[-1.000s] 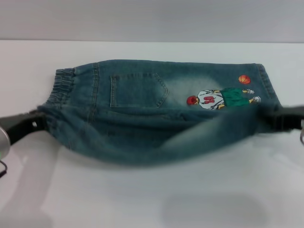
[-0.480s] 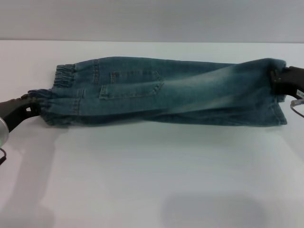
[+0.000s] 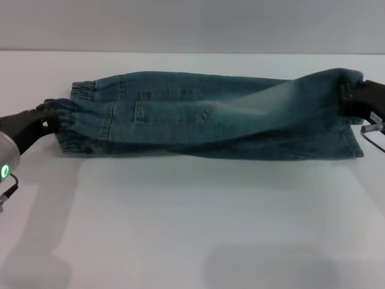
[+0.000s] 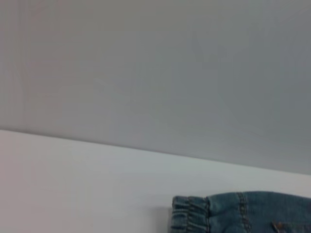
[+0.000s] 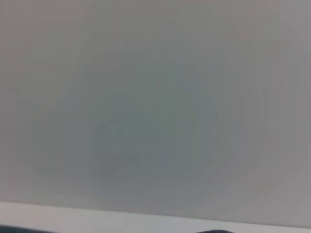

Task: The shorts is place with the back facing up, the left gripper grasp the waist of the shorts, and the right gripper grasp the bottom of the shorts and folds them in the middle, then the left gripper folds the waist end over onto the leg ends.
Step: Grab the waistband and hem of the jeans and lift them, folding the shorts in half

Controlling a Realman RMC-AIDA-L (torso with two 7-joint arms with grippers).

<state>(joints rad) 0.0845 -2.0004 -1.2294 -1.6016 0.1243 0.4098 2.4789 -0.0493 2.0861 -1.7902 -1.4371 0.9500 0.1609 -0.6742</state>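
Note:
The faded blue denim shorts (image 3: 228, 120) lie across the white table, folded lengthwise so one half covers the other; a back pocket (image 3: 171, 111) faces up. Their gathered waist (image 3: 72, 123) is at the left end, and my left gripper (image 3: 47, 118) is shut on its upper layer. The leg hems (image 3: 352, 129) are at the right end, where my right gripper (image 3: 348, 95) is shut on the lifted upper hem. The left wrist view shows only the waist (image 4: 192, 216) corner on the table. The embroidery is hidden under the fold.
The white table (image 3: 192, 229) stretches in front of the shorts. A grey wall (image 3: 192, 24) runs behind the table's far edge. The right wrist view shows mostly grey wall (image 5: 155, 97).
Both grippers have carried the near half of the shorts away from me and over the far half, covering the embroidery. In the last half second the upper layer shifted a little farther back.

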